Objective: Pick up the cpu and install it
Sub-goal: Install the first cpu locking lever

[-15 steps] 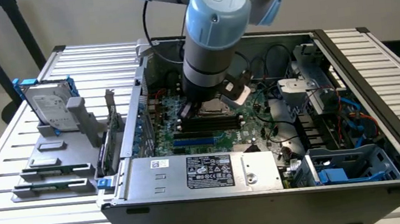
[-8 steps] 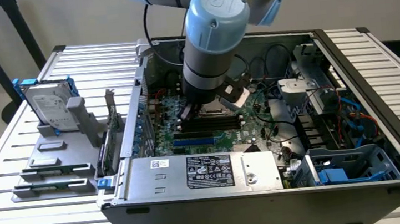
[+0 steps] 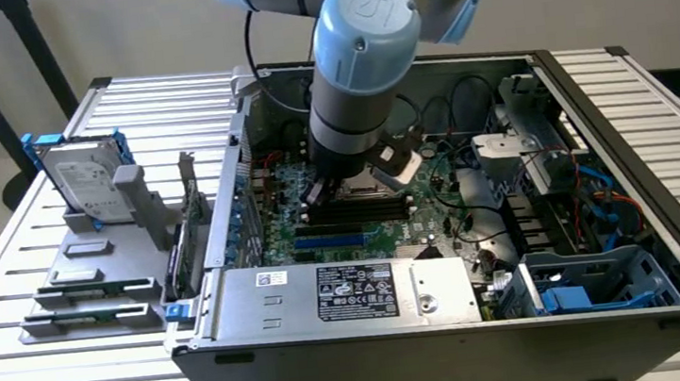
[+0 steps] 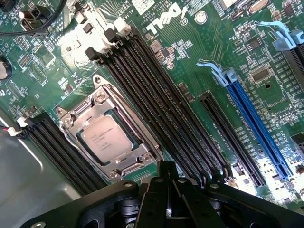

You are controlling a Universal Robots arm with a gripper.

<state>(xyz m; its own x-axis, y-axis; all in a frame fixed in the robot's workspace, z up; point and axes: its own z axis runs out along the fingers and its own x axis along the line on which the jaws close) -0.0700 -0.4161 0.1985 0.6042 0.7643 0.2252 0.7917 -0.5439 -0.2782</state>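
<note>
Sitting flat in its socket (image 4: 107, 138) on the green Dell motherboard (image 4: 199, 61), the cpu (image 4: 105, 137) shows its silver-grey top framed by the metal retention bracket. In the wrist view the black gripper (image 4: 167, 199) is above the board just beside the socket, touching nothing; it is clenched shut. Black memory slots (image 4: 156, 99) run on both sides of the socket. In the exterior view the arm (image 3: 360, 75) reaches down into the open computer case (image 3: 592, 183) at frame centre, and a hard drive (image 3: 84, 184) in a blue bracket stands at the left.
</note>
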